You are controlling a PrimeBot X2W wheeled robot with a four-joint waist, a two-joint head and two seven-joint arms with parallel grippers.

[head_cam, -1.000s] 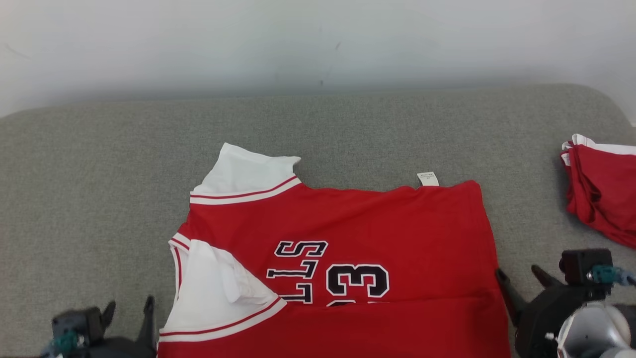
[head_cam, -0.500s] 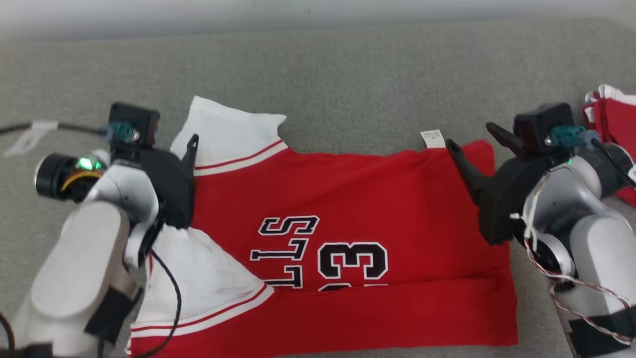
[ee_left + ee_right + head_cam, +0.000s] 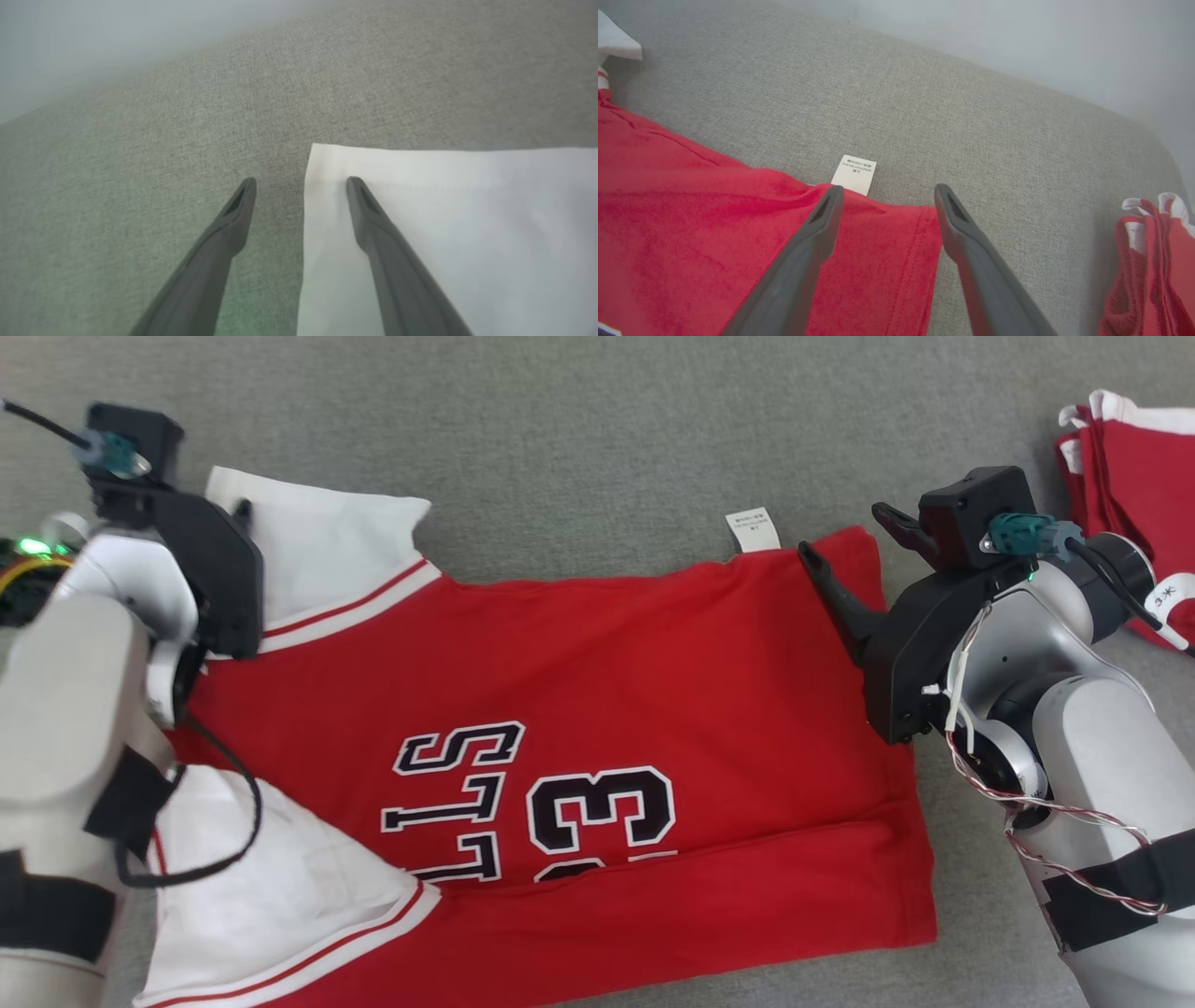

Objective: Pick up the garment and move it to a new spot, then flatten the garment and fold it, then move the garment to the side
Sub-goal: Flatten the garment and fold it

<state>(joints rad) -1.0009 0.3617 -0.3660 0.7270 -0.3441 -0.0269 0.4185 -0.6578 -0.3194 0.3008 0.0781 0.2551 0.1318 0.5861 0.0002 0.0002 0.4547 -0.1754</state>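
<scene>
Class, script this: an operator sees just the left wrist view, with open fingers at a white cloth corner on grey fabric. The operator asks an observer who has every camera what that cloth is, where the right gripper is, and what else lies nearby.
Operator: What is this white cloth corner at my left gripper?
Observer: It is a sleeve of a red basketball jersey with black-and-white lettering, lying spread out.
Operator: Where is the right gripper?
Observer: Open, over the jersey's far right corner, beside a small white label.
Operator: Anything else nearby?
Observer: A second, bunched red-and-white garment lies apart to the right, on the grey fabric surface.
</scene>
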